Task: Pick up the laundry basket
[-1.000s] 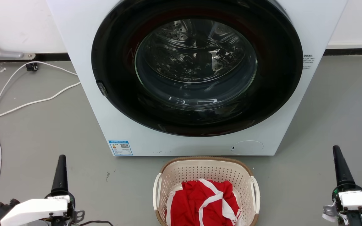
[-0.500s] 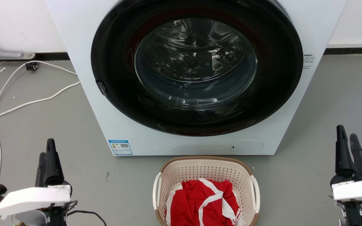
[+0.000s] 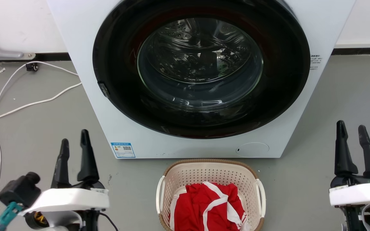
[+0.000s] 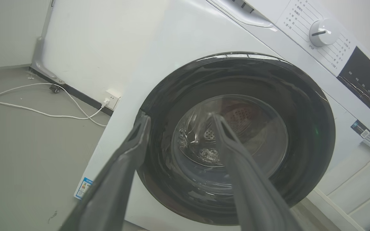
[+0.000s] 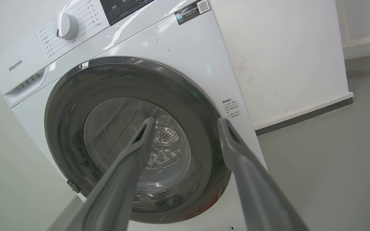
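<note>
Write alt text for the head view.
A cream laundry basket holding red and white cloth sits on the grey floor in front of a white washing machine with a dark round door. Both open, the left gripper and right gripper flank the basket, apart from it.

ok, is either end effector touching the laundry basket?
Apart. Head view shows grey floor between the laundry basket and both the left end effector and the right end effector.

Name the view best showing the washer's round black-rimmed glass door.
Head view: the round black-rimmed glass door faces the camera unobstructed, top edge cropped. Left wrist view shows it whole but tilted, left pincer fingers crossing it; right wrist view likewise, behind right pincer fingers.
</note>
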Available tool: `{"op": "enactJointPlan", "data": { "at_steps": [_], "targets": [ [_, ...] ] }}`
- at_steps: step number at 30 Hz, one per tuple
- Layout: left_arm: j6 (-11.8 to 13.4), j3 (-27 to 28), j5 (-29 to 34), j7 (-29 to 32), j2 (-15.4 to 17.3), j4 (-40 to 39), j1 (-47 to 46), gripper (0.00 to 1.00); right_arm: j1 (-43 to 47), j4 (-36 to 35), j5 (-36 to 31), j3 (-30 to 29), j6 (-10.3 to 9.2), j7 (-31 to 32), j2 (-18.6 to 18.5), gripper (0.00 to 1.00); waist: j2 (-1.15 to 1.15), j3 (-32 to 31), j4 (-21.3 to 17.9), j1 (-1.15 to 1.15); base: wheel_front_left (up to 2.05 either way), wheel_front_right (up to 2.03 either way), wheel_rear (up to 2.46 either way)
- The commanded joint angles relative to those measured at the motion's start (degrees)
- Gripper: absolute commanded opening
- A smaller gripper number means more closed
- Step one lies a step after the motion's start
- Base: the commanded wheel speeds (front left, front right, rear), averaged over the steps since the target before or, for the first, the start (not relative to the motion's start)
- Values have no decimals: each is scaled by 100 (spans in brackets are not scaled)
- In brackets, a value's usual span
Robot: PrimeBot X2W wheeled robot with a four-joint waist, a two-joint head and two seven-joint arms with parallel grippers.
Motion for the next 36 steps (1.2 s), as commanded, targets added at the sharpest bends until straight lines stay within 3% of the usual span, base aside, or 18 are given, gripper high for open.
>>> {"op": "enactJointPlan", "data": {
  "at_steps": [1,7,8,18,23,27,30,33,36],
  "targets": [
    [35,-106,289,-66,12,-101,9,100,33,-110,-238,14,0,-57,-6,100,0,-3,0,0,0,0,0],
    [225,-609,1012,-163,222,-133,8,100,84,-161,-723,116,0,-153,-5,100,0,-3,-13,0,0,0,0],
    [580,-1139,1472,-230,525,-151,-21,100,152,-144,-1161,186,0,-229,-5,100,0,1,-19,0,0,0,0],
    [1582,-2261,2125,-375,1164,-66,-228,100,281,-52,-1744,303,0,-368,-4,100,0,10,-57,0,0,0,0],
    [1860,-2732,2173,-438,1365,-26,-319,100,323,88,-1933,298,0,-438,-4,100,0,6,-85,0,0,0,0],
    [1808,-2739,1940,-489,1290,-100,-273,100,358,194,-2056,337,0,-488,-4,100,0,3,-105,0,0,0,0],
    [1559,-2570,1798,-522,1156,-144,-162,100,379,255,-2111,351,0,-524,-4,100,0,5,-114,0,0,0,0],
    [1146,-2284,1679,-569,940,-142,-26,100,398,292,-2146,357,0,-554,-3,100,0,6,-120,0,0,0,0],
    [549,-1926,1652,-598,682,-66,115,100,409,295,-2221,347,-1,-601,-4,100,0,6,-118,0,0,0,0]
  ]
}}
